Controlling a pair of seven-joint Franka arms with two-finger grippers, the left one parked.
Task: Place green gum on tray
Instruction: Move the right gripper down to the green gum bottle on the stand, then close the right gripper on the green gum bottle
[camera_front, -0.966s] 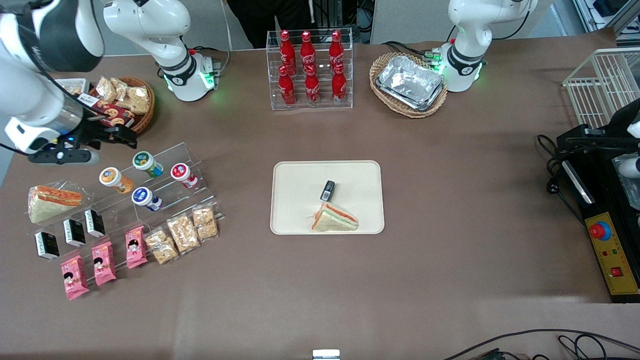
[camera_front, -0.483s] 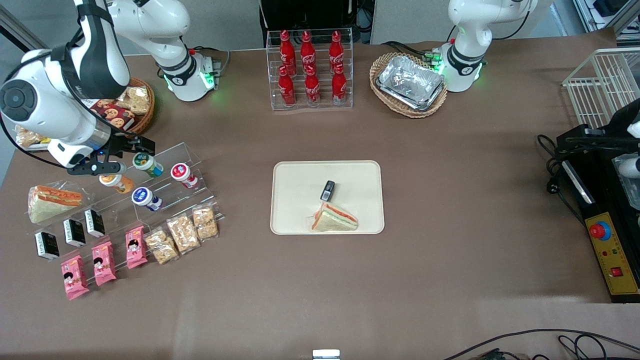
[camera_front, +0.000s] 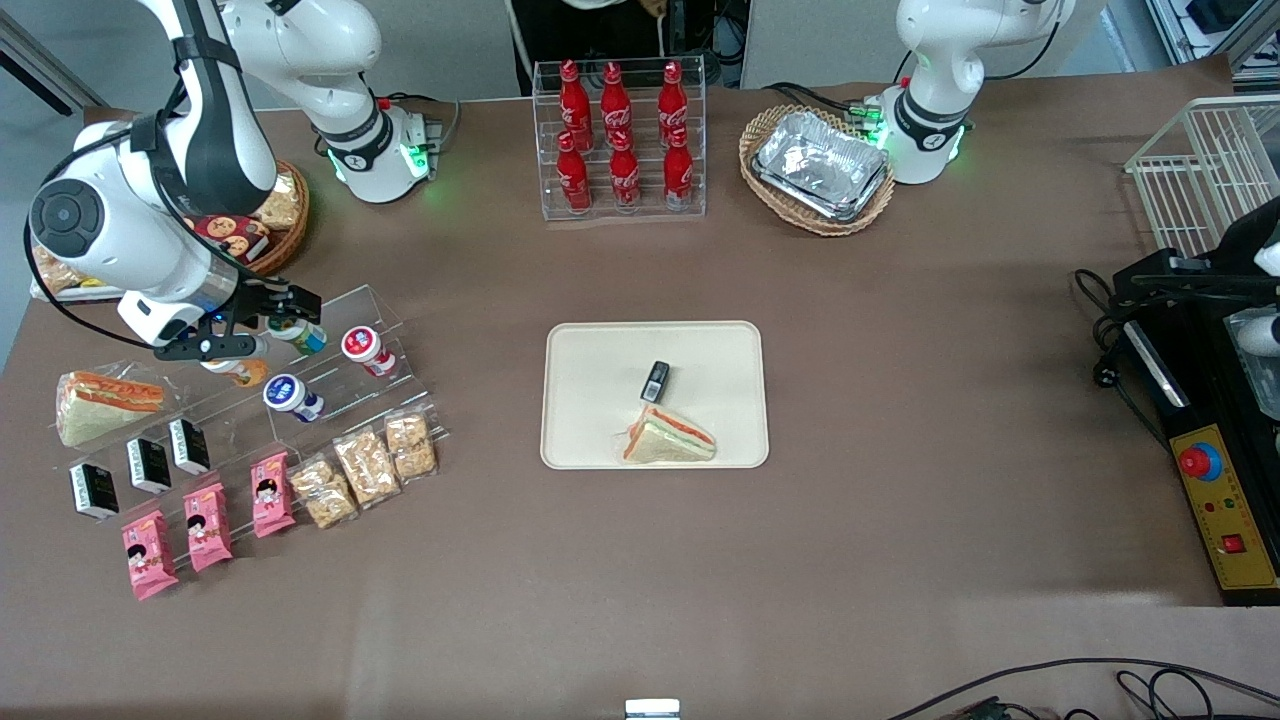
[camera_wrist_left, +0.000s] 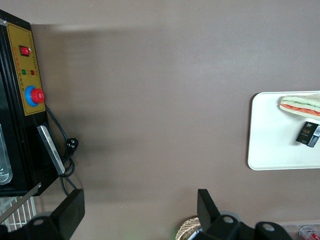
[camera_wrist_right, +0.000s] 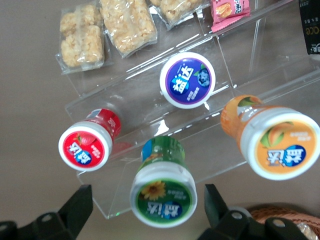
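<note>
The green gum (camera_wrist_right: 163, 192) has a green-rimmed white lid and lies on the top step of a clear acrylic stand (camera_wrist_right: 125, 125). My right gripper (camera_wrist_right: 147, 196) is open and hovers over it, with one finger on each side of the lid and not touching it. In the front view the gripper (camera_front: 258, 323) covers part of the green gum (camera_front: 310, 339). The cream tray (camera_front: 590, 400) lies at the table's middle, toward the parked arm's end from the stand. It holds a sandwich (camera_front: 668, 437) and a small black pack (camera_front: 655, 380). The tray also shows in the left wrist view (camera_wrist_left: 272, 140).
Beside the green gum on the stand are an orange-lidded bottle (camera_wrist_right: 275, 142), a dark-blue-lidded bottle (camera_wrist_right: 187, 80) and a red-lidded bottle (camera_wrist_right: 87, 145). Snack packs (camera_front: 365, 465) lie nearer the front camera. A wicker basket of biscuits (camera_front: 262, 215) stands close to the arm.
My right arm has come down over the stand. The gripper moved down closer to the green gum and now covers part of it in the front view.
</note>
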